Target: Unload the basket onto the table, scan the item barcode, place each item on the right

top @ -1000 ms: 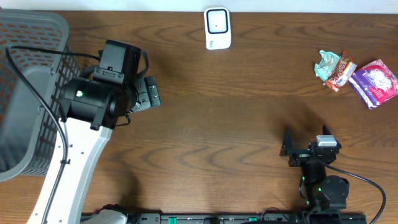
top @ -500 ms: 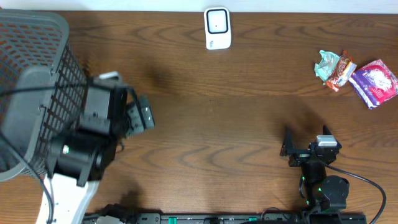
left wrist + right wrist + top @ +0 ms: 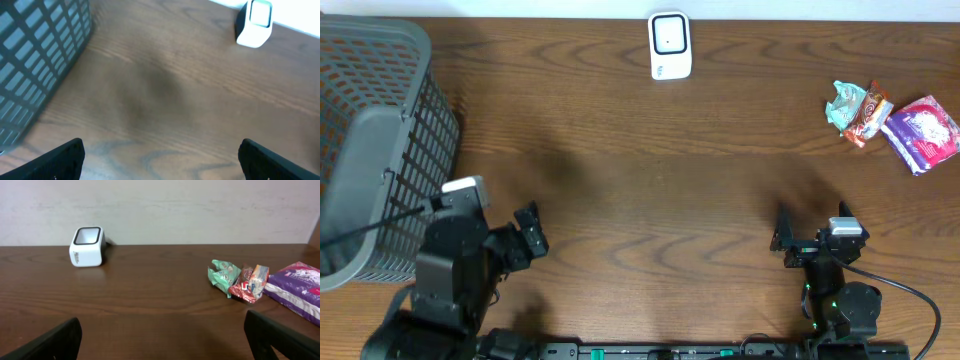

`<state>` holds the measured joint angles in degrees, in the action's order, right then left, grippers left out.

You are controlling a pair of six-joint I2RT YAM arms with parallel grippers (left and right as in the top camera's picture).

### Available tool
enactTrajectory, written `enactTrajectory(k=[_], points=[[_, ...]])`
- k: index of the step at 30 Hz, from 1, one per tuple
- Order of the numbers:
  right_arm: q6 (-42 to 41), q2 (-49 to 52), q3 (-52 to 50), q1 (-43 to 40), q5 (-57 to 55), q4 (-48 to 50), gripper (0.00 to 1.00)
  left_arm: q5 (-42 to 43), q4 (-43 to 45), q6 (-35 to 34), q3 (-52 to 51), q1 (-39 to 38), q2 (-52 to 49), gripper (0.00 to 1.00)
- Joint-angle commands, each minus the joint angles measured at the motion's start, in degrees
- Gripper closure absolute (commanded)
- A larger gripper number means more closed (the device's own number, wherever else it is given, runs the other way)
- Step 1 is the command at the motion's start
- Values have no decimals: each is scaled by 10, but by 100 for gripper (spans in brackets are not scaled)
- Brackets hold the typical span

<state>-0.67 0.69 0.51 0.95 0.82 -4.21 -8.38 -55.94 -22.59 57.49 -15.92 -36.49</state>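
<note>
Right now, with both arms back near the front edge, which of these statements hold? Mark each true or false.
1. The white barcode scanner stands at the far edge of the table, apart from the snack packets. True.
2. The right gripper is shut on the purple packet. False: it is open and empty, and the purple packet lies on the table.
3. The grey mesh basket sits on the left side of the table. True.
4. The green packet lies inside the basket. False: it lies on the table, right beside the red packet.
5. The left gripper is open and holds nothing. True.
</note>
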Motion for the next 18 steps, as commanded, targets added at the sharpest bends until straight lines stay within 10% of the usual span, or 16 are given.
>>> enactTrajectory(k=[1, 18], points=[[-5, -4, -2, -6, -1, -1, 1, -13, 33, 5, -53, 2, 26, 2], [-5, -4, -2, -6, -1, -1, 1, 20, 152, 85, -217, 70, 210, 2]])
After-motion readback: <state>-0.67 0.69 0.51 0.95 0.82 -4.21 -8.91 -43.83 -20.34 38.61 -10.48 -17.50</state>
